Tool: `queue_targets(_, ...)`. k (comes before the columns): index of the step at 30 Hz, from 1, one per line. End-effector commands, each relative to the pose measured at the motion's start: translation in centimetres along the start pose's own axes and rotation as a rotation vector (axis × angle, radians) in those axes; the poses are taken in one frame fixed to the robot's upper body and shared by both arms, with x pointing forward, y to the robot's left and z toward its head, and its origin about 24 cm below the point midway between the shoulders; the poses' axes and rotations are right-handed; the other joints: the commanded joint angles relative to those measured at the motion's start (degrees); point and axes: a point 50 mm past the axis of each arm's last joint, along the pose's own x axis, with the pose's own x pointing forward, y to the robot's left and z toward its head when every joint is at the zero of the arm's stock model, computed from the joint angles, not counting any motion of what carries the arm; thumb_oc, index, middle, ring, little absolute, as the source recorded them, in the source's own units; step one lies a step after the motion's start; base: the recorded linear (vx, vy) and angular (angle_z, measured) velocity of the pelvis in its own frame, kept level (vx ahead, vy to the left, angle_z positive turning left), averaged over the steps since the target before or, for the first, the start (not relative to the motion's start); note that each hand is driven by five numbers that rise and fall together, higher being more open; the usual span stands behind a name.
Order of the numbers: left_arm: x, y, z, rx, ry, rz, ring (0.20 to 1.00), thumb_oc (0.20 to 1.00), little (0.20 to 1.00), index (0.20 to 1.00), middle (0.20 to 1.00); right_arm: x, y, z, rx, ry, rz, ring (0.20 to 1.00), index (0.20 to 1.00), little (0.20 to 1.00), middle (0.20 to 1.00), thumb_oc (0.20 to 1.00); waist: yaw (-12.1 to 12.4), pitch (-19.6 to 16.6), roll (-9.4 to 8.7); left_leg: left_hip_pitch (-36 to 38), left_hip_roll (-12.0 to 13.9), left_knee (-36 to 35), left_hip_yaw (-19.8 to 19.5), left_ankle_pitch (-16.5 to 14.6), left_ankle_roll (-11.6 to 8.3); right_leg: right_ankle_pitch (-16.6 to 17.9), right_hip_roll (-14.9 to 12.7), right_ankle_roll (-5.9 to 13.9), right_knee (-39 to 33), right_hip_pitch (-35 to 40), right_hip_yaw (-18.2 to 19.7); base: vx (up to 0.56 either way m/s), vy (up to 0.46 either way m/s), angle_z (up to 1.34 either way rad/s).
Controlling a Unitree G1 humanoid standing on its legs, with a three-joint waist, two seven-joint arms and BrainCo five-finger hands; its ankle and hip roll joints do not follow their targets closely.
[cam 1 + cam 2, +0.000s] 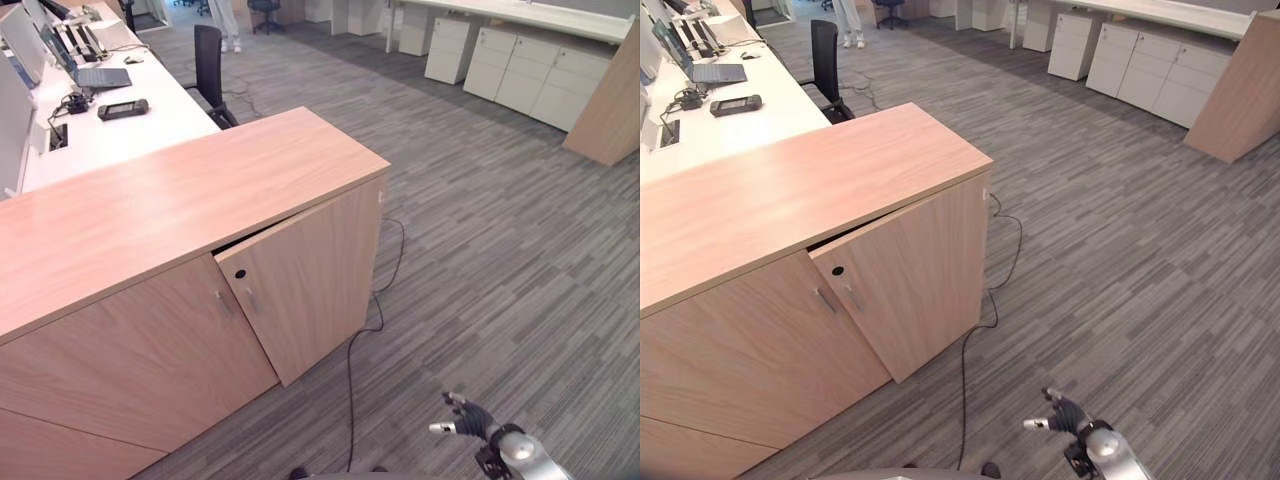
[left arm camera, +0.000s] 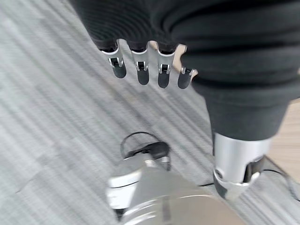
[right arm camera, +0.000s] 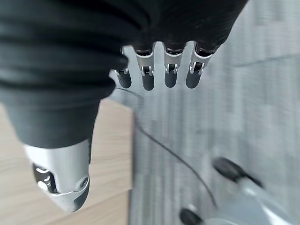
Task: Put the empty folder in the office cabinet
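Fingers on both hands hang relaxed and roughly straight, nothing held. Right hand (image 1: 470, 418) is low over the carpet (image 1: 500, 250), in front of the cabinet (image 1: 190, 250) and off to its right, fingertips toward it, well apart from it. In its wrist view the right hand (image 3: 154, 70) shows fingers (image 3: 170, 77) in an even row with the thumb (image 3: 61, 178) apart, wood of the cabinet (image 3: 61, 140) and carpet past them. Left hand (image 2: 150, 65) is the same: fingers (image 2: 142, 75) loose, thumb (image 2: 239, 164) apart, empty over carpet.

Cabinet: light wood, long top bare. Its right door (image 1: 305, 275) stands ajar, hinged at the cabinet's right end, dark gap along the door's top edge; inside can't be made out. Left door (image 1: 140, 350) closed, small handles side by side where the two doors meet.

Folder: can't locate it in either hand, on the cabinet top or on the carpet near the cabinet.

Behind the cabinet a white desk (image 1: 110, 130) carries a laptop (image 1: 100, 76) and a dark handheld device (image 1: 123, 109). Black chair (image 1: 208, 65) sits just right of that desk. White drawer units (image 1: 520, 70) line the far wall, well right of the cabinet. A person's legs (image 1: 225, 25) show far beyond the chair.
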Motion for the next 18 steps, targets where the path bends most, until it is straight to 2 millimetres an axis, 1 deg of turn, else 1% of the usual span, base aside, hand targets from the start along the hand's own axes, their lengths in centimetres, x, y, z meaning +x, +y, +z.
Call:
queue_targets(1,-0.1,1.6,0.9,-0.001,-0.012,0.047,1.000,1.000,1.000,1.000,1.000,1.0,2.1,0.7,0.145,0.011,-0.005,1.000,1.000,1.000,1.000,1.000,0.16,-0.80,-4.05,1.20,-1.29,0.92,0.09,-4.65,0.28,-4.74,-0.41,2.77,2.78,-2.35,3.61,-0.01,-0.086,0.32)
queue_targets(2,0.0,1.7,1.6,0.003,-0.029,0.058,1.000,1.000,1.000,1.000,1.000,1.0,3.0,-1.9,0.241,0.127,-0.011,1.000,1.000,1.000,1.000,1.000,0.32,-0.84,-4.07,1.12,-0.92,0.99,-0.51,-4.42,0.04,-5.03,-0.11,2.48,2.88,-2.06,3.29,0.00,-0.093,0.27)
queue_targets(3,-0.1,2.2,2.2,0.002,-0.046,0.080,1.000,1.000,1.000,1.000,1.000,1.0,3.3,-2.9,0.271,0.178,-0.021,1.000,1.000,1.000,1.000,1.000,0.46,-0.80,-4.13,1.07,-0.70,1.04,-0.90,-4.29,-0.12,-5.16,0.09,2.32,2.83,-1.90,3.11,0.00,-0.069,0.22)
queue_targets(4,-0.1,2.2,2.2,0.002,-0.046,0.080,1.000,1.000,1.000,1.000,1.000,1.0,3.3,-2.8,0.272,0.177,-0.021,1.000,1.000,1.000,1.000,1.000,0.44,-0.75,-4.14,1.08,-0.70,1.05,-0.93,-4.30,-0.12,-5.16,0.09,2.31,2.83,-1.88,3.08,0.00,-0.059,0.15)
queue_targets(5,-0.2,2.9,2.7,0.004,-0.059,0.113,1.000,1.000,1.000,1.000,1.000,0.9,3.4,-3.5,0.283,0.211,-0.035,1.000,1.000,1.000,1.000,1.000,0.59,-0.75,-4.22,1.01,-0.42,1.08,-1.32,-4.18,-0.28,-5.34,0.30,2.17,2.79,-1.72,2.90,0.00,-0.069,0.12)
queue_targets(8,-0.9,6.3,4.5,-0.039,-0.124,0.245,1.000,1.000,1.000,1.000,1.000,0.4,3.6,-5.5,0.284,0.313,-0.081,1.000,1.000,1.000,1.000,1.000,1.11,-0.55,-4.58,0.58,0.70,1.54,-2.57,-3.79,-1.10,-5.88,1.02,1.92,2.58,-1.03,1.72,0.00,-0.111,0.14)
queue_targets(9,-1.1,7.1,5.2,-0.054,-0.149,0.271,1.000,1.000,1.000,1.000,1.000,0.2,3.5,-5.9,0.275,0.332,-0.091,1.000,1.000,1.000,1.000,1.000,1.25,-0.50,-4.70,0.38,1.10,1.63,-2.88,-3.65,-1.37,-6.01,1.29,1.82,2.52,-0.97,1.56,-0.03,-0.184,0.41)
queue_targets(10,-2.0,9.5,6.4,-0.088,-0.209,0.348,1.000,1.000,1.000,1.000,1.000,-0.1,3.3,-6.6,0.245,0.362,-0.108,1.000,1.000,1.000,1.000,1.000,1.80,-0.13,-5.12,-0.25,2.20,2.14,-3.69,-3.30,-2.08,-6.26,1.92,1.59,2.45,-0.85,0.79,-0.02,-0.143,0.46)
queue_targets(11,-2.0,9.5,6.4,-0.088,-0.208,0.349,1.000,1.000,1.000,1.000,1.000,-0.1,3.3,-6.6,0.245,0.361,-0.107,1.000,1.000,1.000,1.000,1.000,1.73,-0.12,-5.14,-0.28,2.21,2.17,-3.75,-3.31,-2.10,-6.27,1.93,1.57,2.46,-0.85,0.73,-0.03,-0.154,0.45)
queue_targets(13,-3.3,12.1,8.2,-0.112,-0.291,0.441,1.000,1.000,1.000,1.000,1.000,-0.3,3.4,-7.3,0.211,0.387,-0.116,1.000,1.000,1.000,1.000,1.000,2.28,0.53,-5.52,-1.49,3.21,3.28,-4.74,-3.05,-2.85,-6.55,2.60,1.35,2.35,-0.68,-0.29,-0.05,-0.133,0.29)
queue_targets(14,-3.8,12.9,8.9,-0.135,-0.332,0.461,1.000,1.000,1.000,1.000,1.000,-0.4,3.4,-7.4,0.201,0.391,-0.116,1.000,1.000,1.000,1.000,1.000,2.57,1.12,-5.75,-2.40,3.47,4.30,-4.99,-3.01,-3.17,-6.70,2.90,1.19,2.44,-0.73,-0.70,-0.10,-0.153,0.32)
queue_targets(15,-4.1,13.0,9.7,-0.156,-0.370,0.458,1.000,1.000,1.000,1.000,1.000,-0.4,3.3,-7.4,0.191,0.391,-0.117,1.000,1.000,1.000,1.000,1.000,2.70,1.92,-6.02,-3.76,3.60,5.89,-5.51,-2.98,-3.53,-6.89,3.02,1.03,2.60,-0.80,-1.24,-0.17,-0.136,0.53)
queue_targets(16,-4.1,12.4,10.5,-0.188,-0.408,0.426,1.000,1.000,1.000,1.000,1.000,-0.4,2.9,-7.2,0.188,0.386,-0.129,1.000,1.000,1.000,1.000,1.000,2.97,3.55,-6.42,-6.25,3.37,9.23,-5.66,-3.08,-3.85,-6.91,2.66,0.91,3.17,-1.21,-2.25,-0.25,-0.110,0.61)
queue_targets(17,-3.2,10.5,9.1,-0.186,-0.390,0.378,1.000,1.000,1.000,1.000,1.000,-0.2,2.9,-6.9,0.216,0.372,-0.136,1.000,1.000,1.000,1.000,1.000,3.49,5.08,-6.68,-8.44,2.78,12.63,-5.92,-3.88,-3.80,-6.78,2.18,0.68,3.77,-1.67,-3.55,-0.30,-0.083,0.71)
queue_targets(18,-2.6,9.5,7.9,-0.205,-0.345,0.312,1.000,1.000,1.000,1.000,1.000,-0.3,2.3,-7.1,0.212,0.376,-0.151,1.000,1.000,1.000,1.000,1.000,3.84,6.44,-6.84,-9.07,2.76,15.30,-4.78,-5.27,-3.59,-6.85,1.66,0.62,4.27,-2.08,-4.64,-0.24,-0.027,0.75)
